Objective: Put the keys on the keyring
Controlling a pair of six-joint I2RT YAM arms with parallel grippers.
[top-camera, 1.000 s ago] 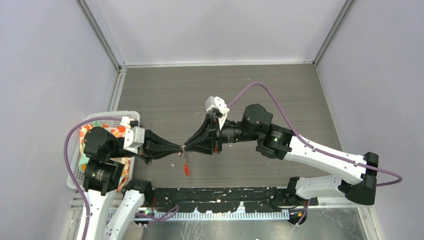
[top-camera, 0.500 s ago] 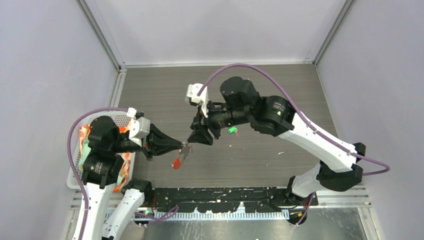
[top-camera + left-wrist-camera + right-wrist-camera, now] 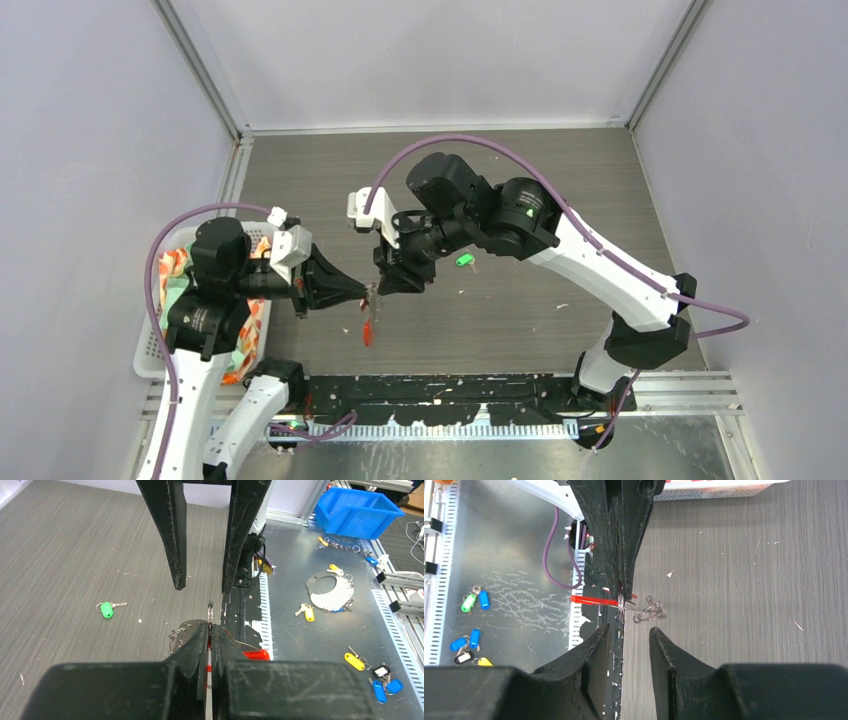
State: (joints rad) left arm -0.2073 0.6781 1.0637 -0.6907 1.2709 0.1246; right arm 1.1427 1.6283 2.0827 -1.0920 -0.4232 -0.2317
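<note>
Contact has broken: right gripper point(image 3: 384, 286) has backed off, jaws apart, while left gripper point(image 3: 362, 292) stays clamped on the keyring point(image 3: 648, 611), red strip point(image 3: 368, 330) dangling at 6 o'clock. Green-tagged key point(image 3: 463, 260) lies unthreaded on the table point(image 3: 560, 200), 3 o'clock from the ring.

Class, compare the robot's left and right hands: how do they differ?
The left hand is shut on the keyring; the right hand is open, holding nothing. A red strip dangles below the left hand; nothing hangs from the right hand. Both are black, two-fingered, tips facing.
</note>
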